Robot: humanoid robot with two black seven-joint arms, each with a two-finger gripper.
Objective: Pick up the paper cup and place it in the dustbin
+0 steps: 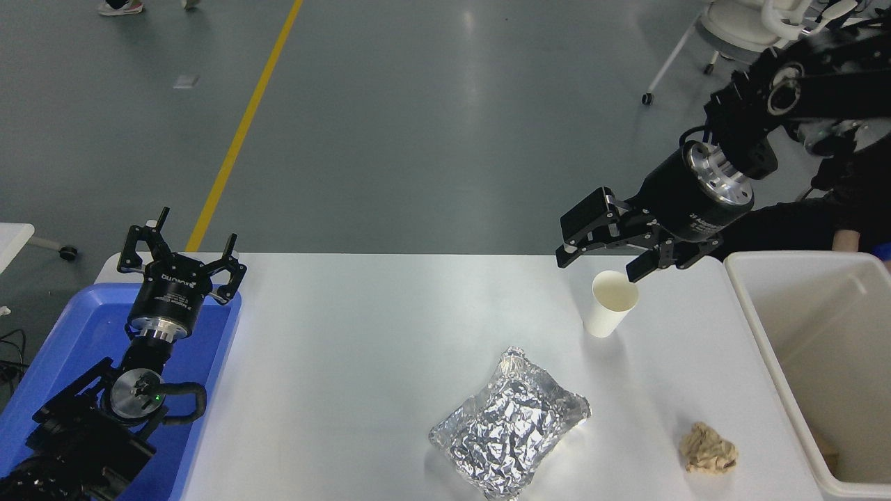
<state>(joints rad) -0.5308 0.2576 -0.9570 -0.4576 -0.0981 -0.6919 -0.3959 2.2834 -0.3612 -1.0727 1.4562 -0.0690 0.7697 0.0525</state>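
Note:
The paper cup stands upright on the white table toward the far right, white with a cream inside. My right gripper is open and hovers well above and behind the cup's rim, its fingers spread to the cup's upper left and upper right, not touching it. The dustbin, a large off-white bin, stands at the table's right edge, right of the cup. My left gripper is parked open over the blue tray at the lower left.
A crumpled foil packet lies at the table's front centre. A crumpled tan paper ball lies near the bin's front left. A blue tray sits at the left edge. A white chair stands beyond the table.

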